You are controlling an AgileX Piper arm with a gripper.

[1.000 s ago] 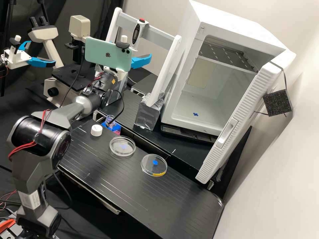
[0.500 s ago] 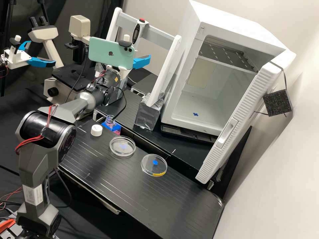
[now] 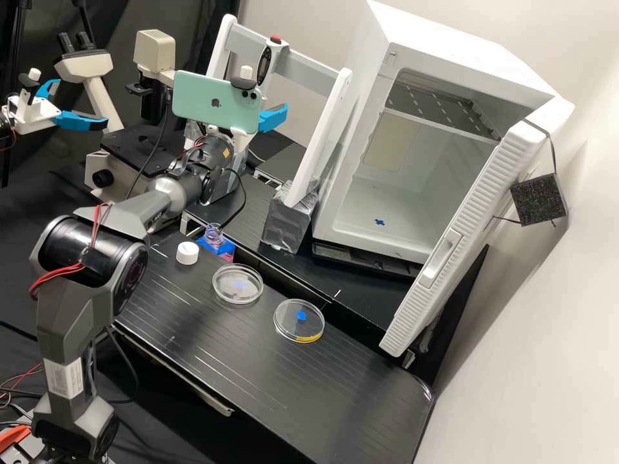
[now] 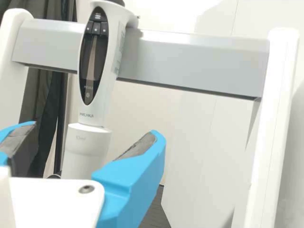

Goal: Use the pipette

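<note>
In the high view, the pincer (image 3: 273, 118) is behind a pale green phone (image 3: 216, 103). Just past it the pipette (image 3: 263, 66) hangs on the grey crossbar (image 3: 309, 72) of a white-legged rack. Nearer than the pincer, and lower, are an open bottle (image 3: 213, 234), a white cap (image 3: 187, 252) (on its own) and two dishes (image 3: 237, 284).

In the wrist view, the pincer (image 4: 91, 132) is spread, the near-upright pipette seen through its gap.
</note>
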